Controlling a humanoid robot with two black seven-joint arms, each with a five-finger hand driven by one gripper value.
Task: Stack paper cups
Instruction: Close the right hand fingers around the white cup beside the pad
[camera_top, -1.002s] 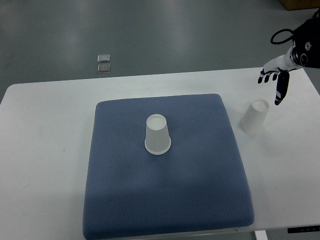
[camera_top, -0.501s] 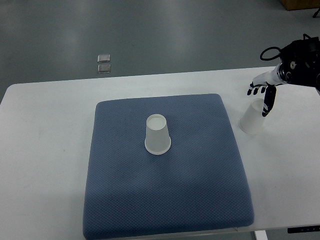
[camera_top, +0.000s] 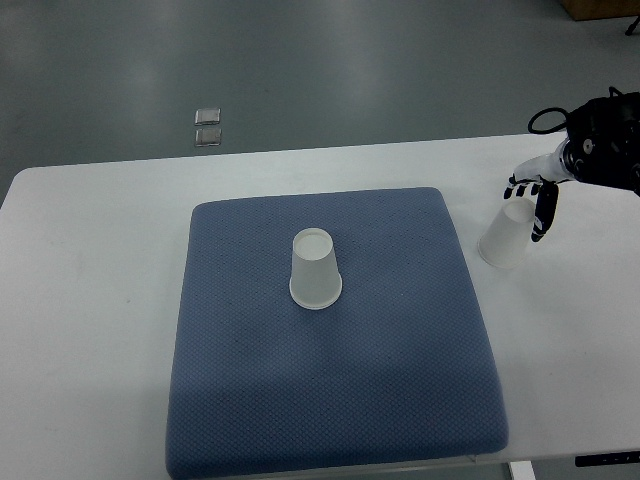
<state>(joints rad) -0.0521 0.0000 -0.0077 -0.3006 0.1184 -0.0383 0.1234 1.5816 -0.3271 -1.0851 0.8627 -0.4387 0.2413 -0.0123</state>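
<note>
Centre cup: upside down in the middle of the blue mat, unmoved.
Right cup: upside down on the white tabletop, just right of the mat's far right corner, same spot as a second ago.
Right hand: down from higher, now at the cup's upper part, fingers spread, nothing held yet.
Meaning: reach nearly done; grasp still to come, then lift over the centre cup.

One camera looks steeply down from the robot's side onto the table.
</note>
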